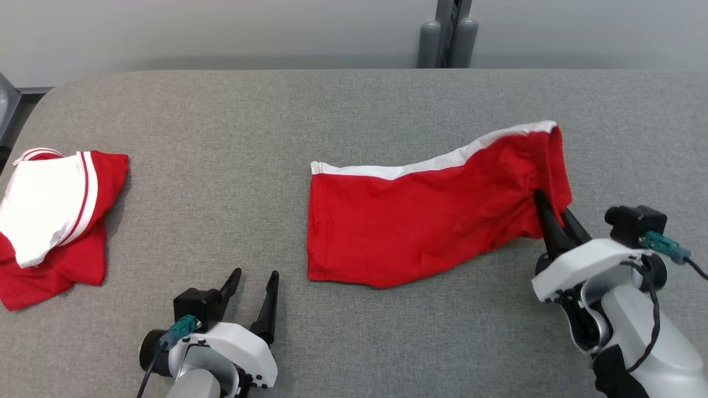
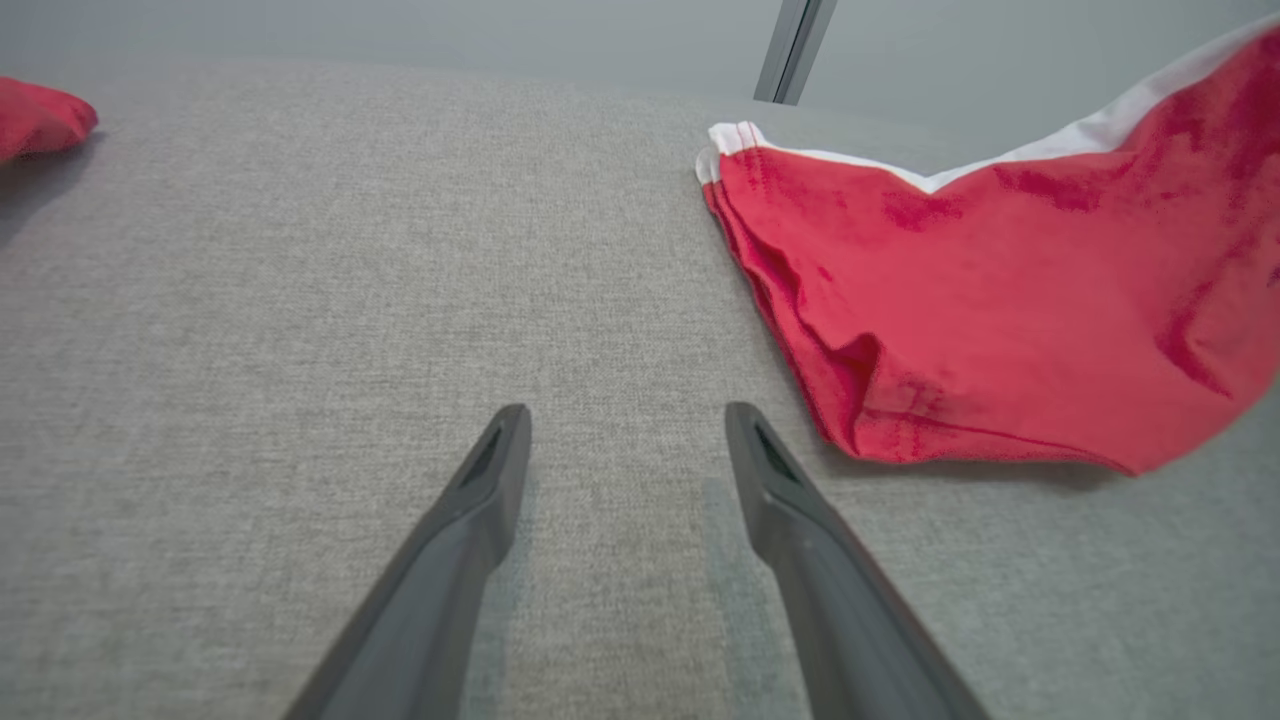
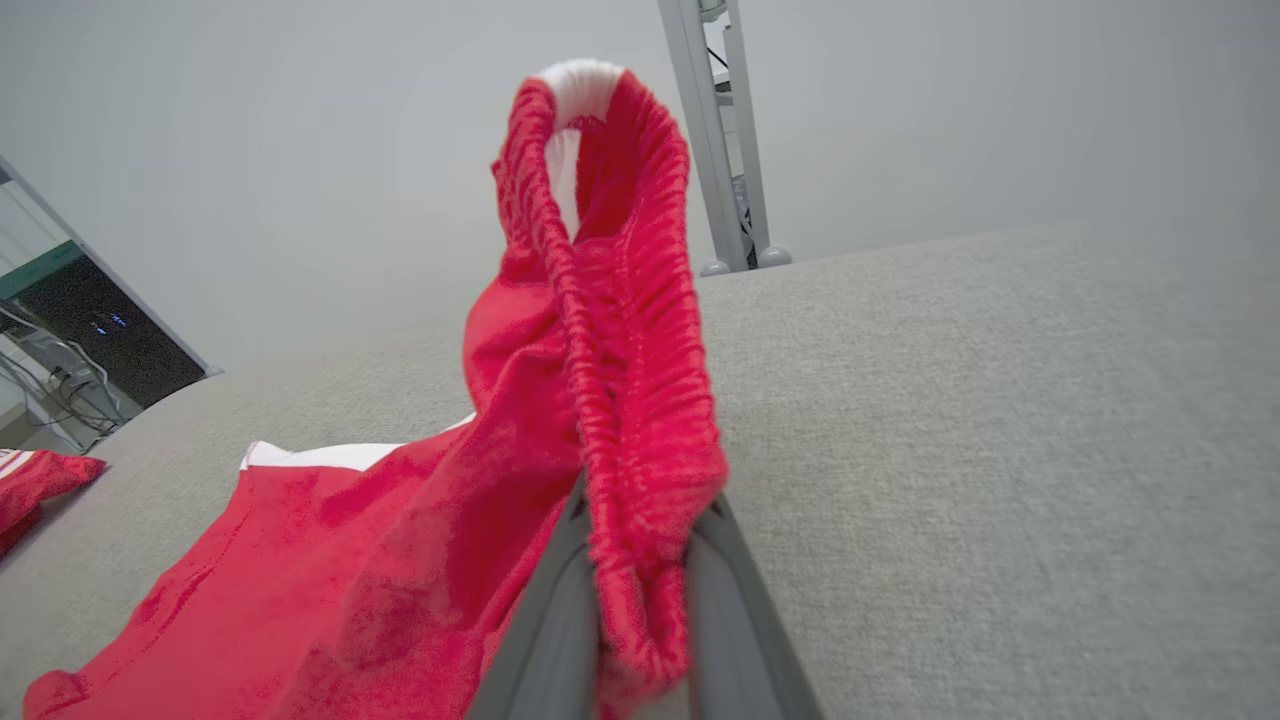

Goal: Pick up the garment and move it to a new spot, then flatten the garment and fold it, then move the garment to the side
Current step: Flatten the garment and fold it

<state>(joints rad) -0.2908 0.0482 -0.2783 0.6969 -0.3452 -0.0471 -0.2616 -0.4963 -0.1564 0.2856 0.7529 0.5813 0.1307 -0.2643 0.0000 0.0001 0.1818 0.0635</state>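
R gripper (image 1: pixel 553 213) pinches the gathered waistband (image 3: pixel 640 400) of the red cloth shorts with a white side stripe (image 1: pixel 420 226), that end raised. The rest lies mid grey fabric-topped table (image 1: pixel 221 138). L gripper (image 1: pixel 255 272): jaws wide, empty.

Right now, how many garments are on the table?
2. One red garment lies at the centre, its right end pinched by the right gripper; a red-and-white one sits crumpled at the left edge of the table.
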